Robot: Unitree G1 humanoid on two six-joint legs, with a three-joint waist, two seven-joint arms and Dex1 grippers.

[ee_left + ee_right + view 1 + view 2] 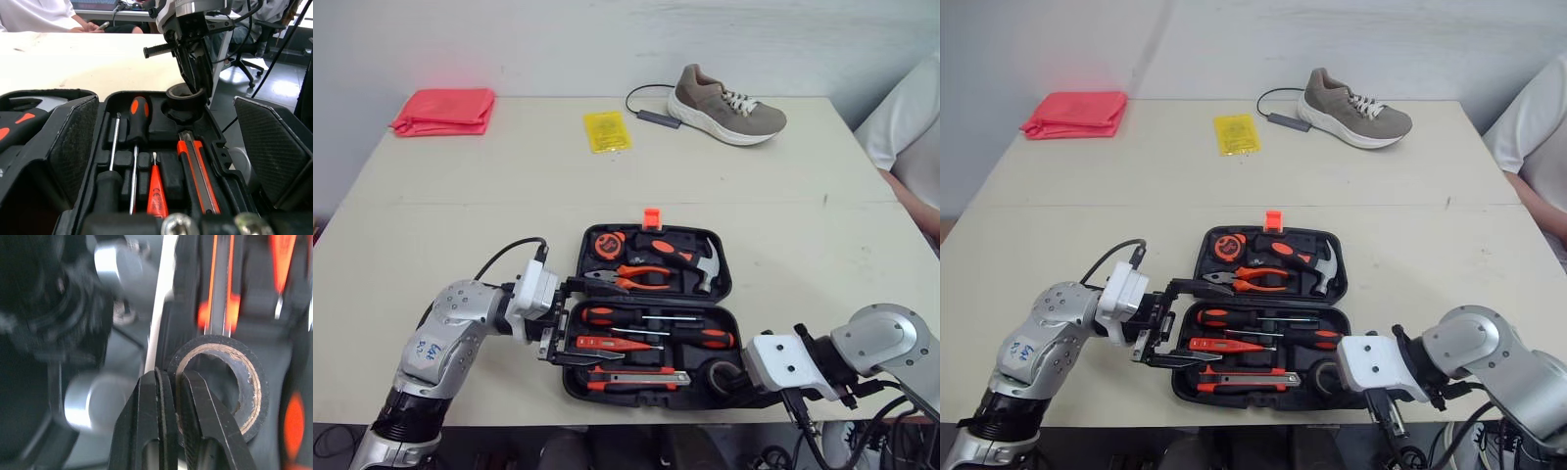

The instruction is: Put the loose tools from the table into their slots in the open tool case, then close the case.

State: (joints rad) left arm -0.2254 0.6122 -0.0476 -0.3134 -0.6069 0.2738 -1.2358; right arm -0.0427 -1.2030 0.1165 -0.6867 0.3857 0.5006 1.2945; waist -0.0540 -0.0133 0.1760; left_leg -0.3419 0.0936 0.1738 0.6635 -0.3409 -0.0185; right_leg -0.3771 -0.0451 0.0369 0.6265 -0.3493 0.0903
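At the near right corner of the open tool case, the right hand is pinching the wall of the black tape roll: one finger is sitting inside the ring, the other outside. Roll is lifted partly out of its round slot. Case is lying open by the near edge of the bench. Left hand is hovering at the case's left end, fingers spread, gripping nothing; the near tray's end is lying between them. Screwdrivers, knife, pliers and hammer are lying in their slots.
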